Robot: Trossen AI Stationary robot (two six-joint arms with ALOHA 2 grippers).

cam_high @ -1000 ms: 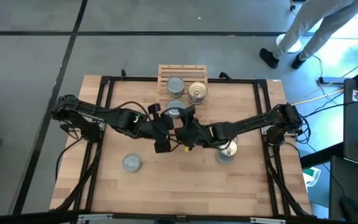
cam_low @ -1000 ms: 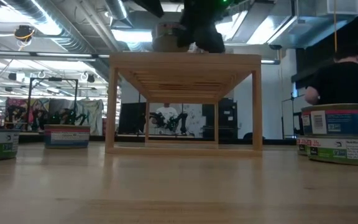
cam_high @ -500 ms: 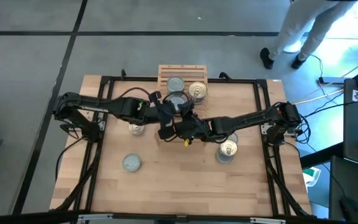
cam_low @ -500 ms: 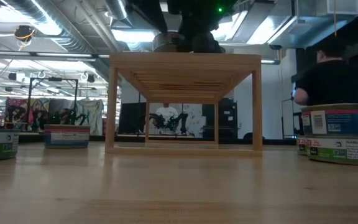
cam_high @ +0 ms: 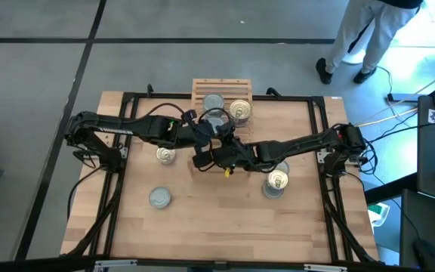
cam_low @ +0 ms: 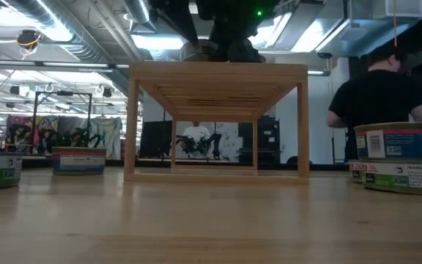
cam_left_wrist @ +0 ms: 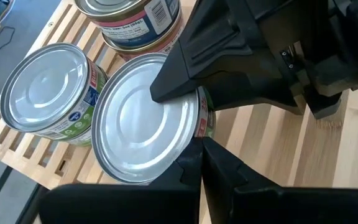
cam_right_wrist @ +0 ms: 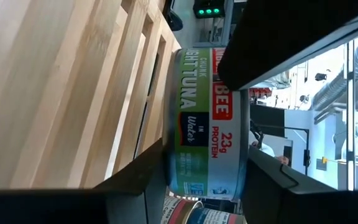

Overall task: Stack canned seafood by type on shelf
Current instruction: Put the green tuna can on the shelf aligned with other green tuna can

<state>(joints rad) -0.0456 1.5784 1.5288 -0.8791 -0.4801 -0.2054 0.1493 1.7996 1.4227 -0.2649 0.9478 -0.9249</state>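
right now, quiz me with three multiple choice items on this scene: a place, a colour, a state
1. Where is the green-labelled round tuna tin?
A. at the light-wood slatted shelf
B. on the floor
C. at the table's near edge

2. What colour is that tin's top?
A. gold
B. plain silver
C. red

3. How is the right claw?
A. open, away from any tin
B. out of view
C. shut on the tin

Answers: 1 A, the slats lie right beside it. 2 B, the left wrist view shows a bare silver lid. 3 C, its fingers press the tin's two sides.

Slatted shelf [cam_low: 217, 72], tins [cam_low: 396, 141] either side.
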